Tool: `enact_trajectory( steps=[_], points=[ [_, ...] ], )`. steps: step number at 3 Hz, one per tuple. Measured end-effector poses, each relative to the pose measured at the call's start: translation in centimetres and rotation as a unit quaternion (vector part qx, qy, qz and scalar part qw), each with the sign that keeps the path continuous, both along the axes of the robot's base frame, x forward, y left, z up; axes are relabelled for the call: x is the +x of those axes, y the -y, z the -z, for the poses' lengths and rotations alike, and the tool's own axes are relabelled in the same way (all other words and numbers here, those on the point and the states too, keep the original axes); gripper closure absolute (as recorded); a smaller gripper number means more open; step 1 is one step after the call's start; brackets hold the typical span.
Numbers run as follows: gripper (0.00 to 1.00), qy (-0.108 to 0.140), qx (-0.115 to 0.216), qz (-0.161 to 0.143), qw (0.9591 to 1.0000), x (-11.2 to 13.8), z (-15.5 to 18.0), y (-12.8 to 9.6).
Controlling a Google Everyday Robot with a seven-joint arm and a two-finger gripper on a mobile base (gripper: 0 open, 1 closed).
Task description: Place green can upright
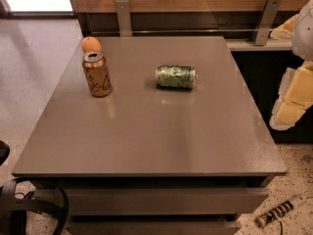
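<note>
The green can (176,77) lies on its side on the grey table (146,136), a little right of centre towards the back, with its silver top pointing right. My gripper (292,98), white and pale yellow, hangs at the right edge of the view, beyond the table's right edge and well apart from the can. It holds nothing that I can see.
A copper-brown can (97,75) with dark scribbled lettering stands upright at the back left, with an orange (91,44) just behind it. A wooden wall with metal brackets (266,13) runs behind the table. A striped object (281,212) lies on the floor at the bottom right, and black loops (29,204) at the bottom left.
</note>
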State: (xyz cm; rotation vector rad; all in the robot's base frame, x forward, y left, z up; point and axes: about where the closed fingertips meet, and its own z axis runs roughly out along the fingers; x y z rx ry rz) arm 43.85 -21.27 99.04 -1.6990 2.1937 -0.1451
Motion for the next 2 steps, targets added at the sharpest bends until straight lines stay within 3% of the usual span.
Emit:
enact_trajectory(
  steps=[1, 2],
  points=[
    [0.00, 0.000, 0.000, 0.000, 1.0000, 0.0, 0.0, 0.0],
    [0.00, 0.016, -0.014, -0.009, 0.9997, 4.3, -0.1, -1.4]
  ],
)
